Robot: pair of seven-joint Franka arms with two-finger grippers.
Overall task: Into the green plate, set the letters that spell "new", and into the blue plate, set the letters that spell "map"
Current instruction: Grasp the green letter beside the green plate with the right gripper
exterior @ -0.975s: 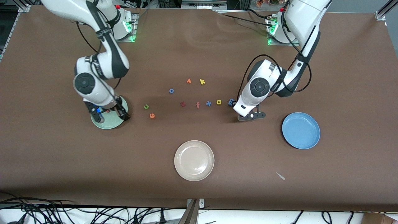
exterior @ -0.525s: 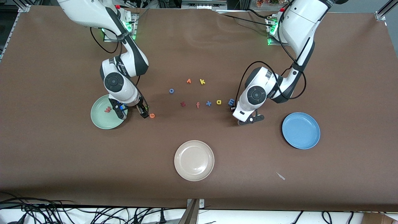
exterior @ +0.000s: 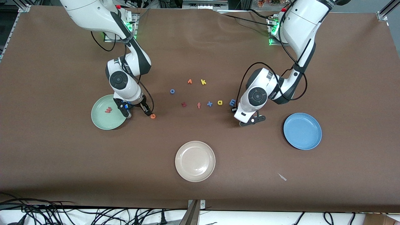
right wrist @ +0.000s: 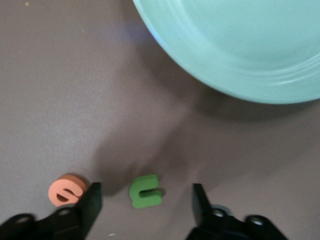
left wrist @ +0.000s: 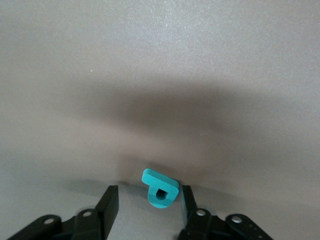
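The pale green plate (exterior: 104, 122) holds the reddish-pink w (exterior: 108, 110). Beside its rim my right gripper (right wrist: 146, 189) stands open and low over the table, with the green n (right wrist: 145, 191) between its fingers and touching neither. The orange e (exterior: 152, 116) lies just outside one finger. My left gripper (left wrist: 149, 192) is open and low, close to the blue m (exterior: 232, 102). The teal p (left wrist: 160, 189) sits tilted between its fingers, against one finger and apart from the other. The yellow a (exterior: 220, 102) lies beside the m. The blue plate (exterior: 302, 131) holds nothing.
A beige-white plate (exterior: 195, 161) stands nearer the front camera at mid-table. Loose letters lie mid-table: dark red z (exterior: 183, 104), salmon f (exterior: 198, 105), blue x (exterior: 209, 103), yellow k (exterior: 203, 82), a blue o (exterior: 172, 91).
My right gripper left the green plate, with the w lying in it, and came down around the n. Its fingers have narrowed. My left gripper shifted slightly and closed a little.
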